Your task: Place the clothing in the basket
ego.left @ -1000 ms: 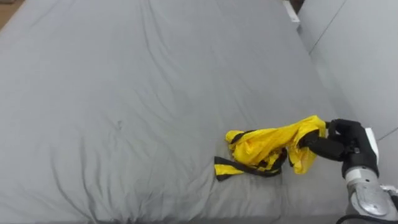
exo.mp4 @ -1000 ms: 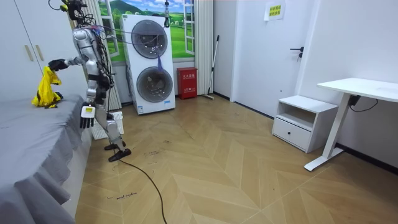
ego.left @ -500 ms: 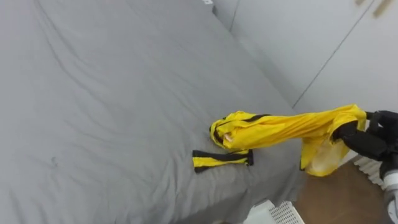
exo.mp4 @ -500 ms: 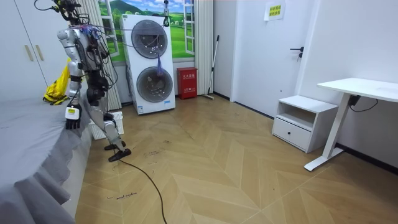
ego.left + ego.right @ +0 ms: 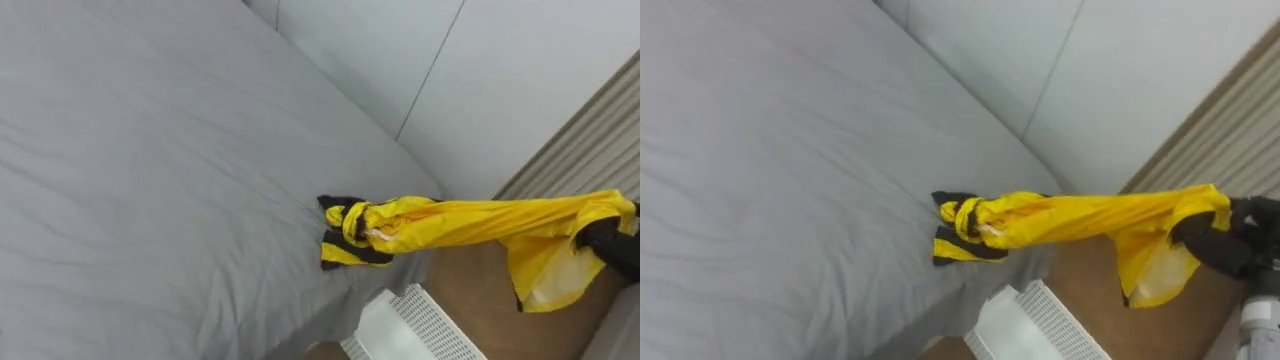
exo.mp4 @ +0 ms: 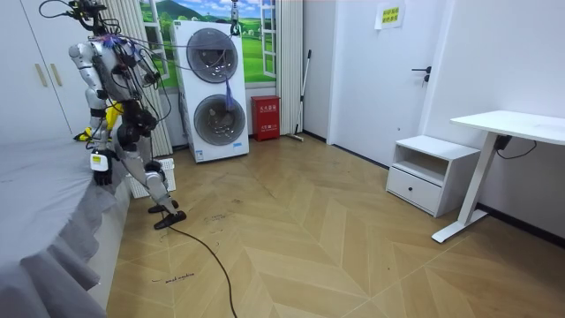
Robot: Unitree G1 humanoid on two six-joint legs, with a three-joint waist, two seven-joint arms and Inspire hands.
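Yellow garment (image 5: 470, 218): one end pinched in curled fingers of R hand (image 5: 615, 245), long axis stretched leftward, black-trimmed far end lying on bed (image 5: 150, 180) edge; white basket (image 5: 415, 325) beside bed, beneath span; L hand (image 6: 102, 165) far off, at side.

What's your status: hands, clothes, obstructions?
Right hand shut on yellow garment, stretched off the grey bed. Left hand hanging idle. White basket below, unobstructed.

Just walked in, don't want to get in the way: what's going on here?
The robot stands beside the grey bed, its right hand shut on a yellow garment. The garment stretches from the bed's edge out over the floor. A white slatted basket stands by the bed, with none of the garment in it. Its left hand hangs at its side.
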